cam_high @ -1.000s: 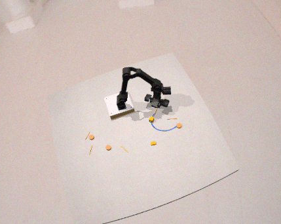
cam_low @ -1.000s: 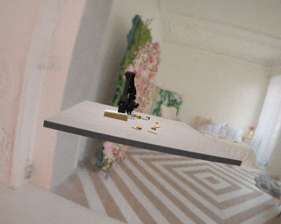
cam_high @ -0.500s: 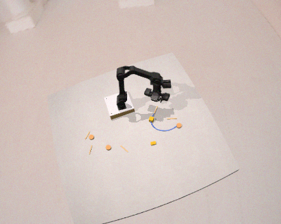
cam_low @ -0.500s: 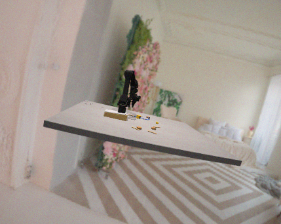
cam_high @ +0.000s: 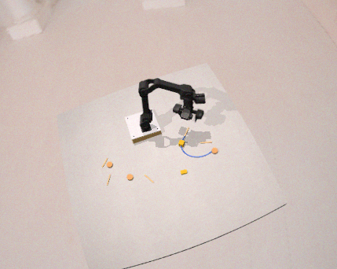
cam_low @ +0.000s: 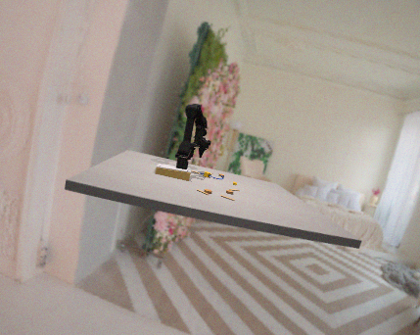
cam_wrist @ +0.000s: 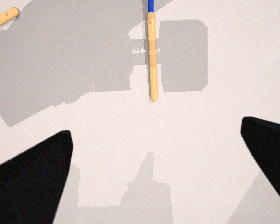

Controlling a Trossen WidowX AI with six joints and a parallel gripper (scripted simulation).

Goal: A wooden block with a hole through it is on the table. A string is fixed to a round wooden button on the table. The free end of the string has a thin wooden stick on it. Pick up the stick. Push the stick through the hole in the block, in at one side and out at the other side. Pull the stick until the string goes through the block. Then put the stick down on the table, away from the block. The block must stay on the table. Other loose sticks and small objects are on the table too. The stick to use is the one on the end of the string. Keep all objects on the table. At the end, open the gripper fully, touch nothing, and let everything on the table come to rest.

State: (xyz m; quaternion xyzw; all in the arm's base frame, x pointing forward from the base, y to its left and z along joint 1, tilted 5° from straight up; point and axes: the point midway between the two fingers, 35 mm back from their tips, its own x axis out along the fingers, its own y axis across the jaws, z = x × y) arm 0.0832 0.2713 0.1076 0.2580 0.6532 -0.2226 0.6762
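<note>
The stick on the string (cam_high: 187, 132) (cam_wrist: 153, 60) lies flat on the table, on the arm's side of the yellow block (cam_high: 181, 143) (cam_low: 208, 174). The blue string (cam_high: 197, 156) (cam_wrist: 151, 5) runs in a curve from the round button (cam_high: 214, 150) to the block, and a short blue piece shows between block and stick, so it passes through the block. The hole itself is too small to see. My gripper (cam_high: 187, 116) (cam_wrist: 157, 131) is open and empty. It hangs above the table, past the stick's free end, touching nothing.
A loose stick (cam_high: 206, 142) (cam_wrist: 5, 19) lies between block and button. A second yellow piece (cam_high: 184, 171) lies farther out. Two loose buttons (cam_high: 109, 164) (cam_high: 130, 177) and several loose sticks lie to the left in the top view. The white arm base (cam_high: 134, 126) stands beside them.
</note>
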